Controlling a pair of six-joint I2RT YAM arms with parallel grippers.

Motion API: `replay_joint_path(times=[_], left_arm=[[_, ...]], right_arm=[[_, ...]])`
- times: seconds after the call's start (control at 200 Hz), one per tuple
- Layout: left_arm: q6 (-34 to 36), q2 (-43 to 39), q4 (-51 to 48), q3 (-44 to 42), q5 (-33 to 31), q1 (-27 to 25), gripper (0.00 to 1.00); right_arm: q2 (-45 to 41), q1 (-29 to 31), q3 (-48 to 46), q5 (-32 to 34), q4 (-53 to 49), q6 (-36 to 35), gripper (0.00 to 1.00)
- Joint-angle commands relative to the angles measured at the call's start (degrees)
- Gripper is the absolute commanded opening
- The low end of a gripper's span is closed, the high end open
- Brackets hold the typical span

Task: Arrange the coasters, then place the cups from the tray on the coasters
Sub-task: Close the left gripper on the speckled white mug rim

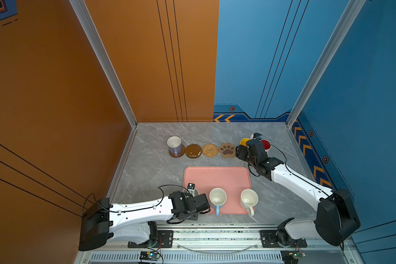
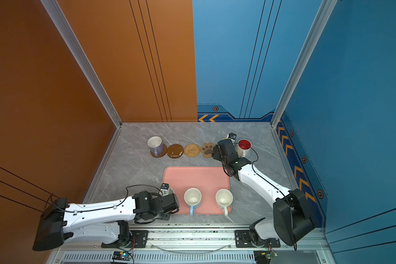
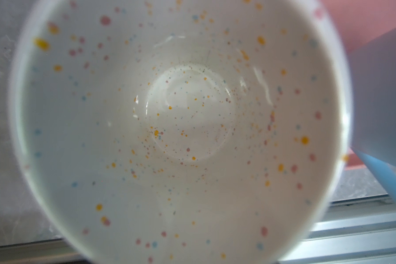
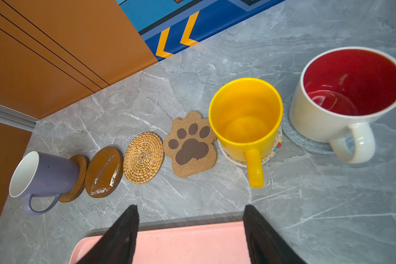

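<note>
While the left arm hangs over the speckled mug at the lower left corner of the pink tray in both top views, the left jaws show in no view: cannot tell whether they stand apart, though they are not yet pinching the rim. Right jaws: apart, empty, low in the right wrist view, above the surface between tray and coaster row.

Row, left to right in a top view: lilac mug on a brown disc; second brown disc, rattan round, paw coaster all bare; yellow mug on white woven round; red-lined mug on pale-blue round. Light-blue mug and plain white mug stand on the tray.

Risks, as judged: light-blue mug stands just beside the speckled one; a skewed lift could knock it. A one-wall rim pinch may let the mug swing or slip. Right arm, if it pulls back, could clip the yellow handle.

Hidden: speckled mug's handle and base; left wrist view blurred at the rim; yellow mug largely behind the right wrist in both top views.
</note>
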Motion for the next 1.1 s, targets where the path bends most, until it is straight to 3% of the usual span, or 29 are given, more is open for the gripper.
replay_joint_path(times=[0.0, 0.205, 0.686, 1.096], left_arm=[[-0.33, 0.66, 0.44, -1.01, -0.93, 0.92, 0.48], [-0.12, 1.33, 1.33, -1.38, -0.69, 1.35, 0.43], [0.09, 2.45, 1.71, -1.83, 0.29, 1.80, 0.00], [-0.22, 0.39, 1.82, -1.13, -1.04, 1.82, 0.00]], right_arm=[[0.22, -0.37, -0.67, -0.59, 1.24, 0.63, 0.71], [0.51, -0.55, -0.67, -0.72, 1.24, 0.78, 0.71], [0.58, -0.92, -0.76, -2.02, 1.62, 1.02, 0.71], [0.21, -1.42, -1.24, -2.37, 1.69, 1.03, 0.71]])
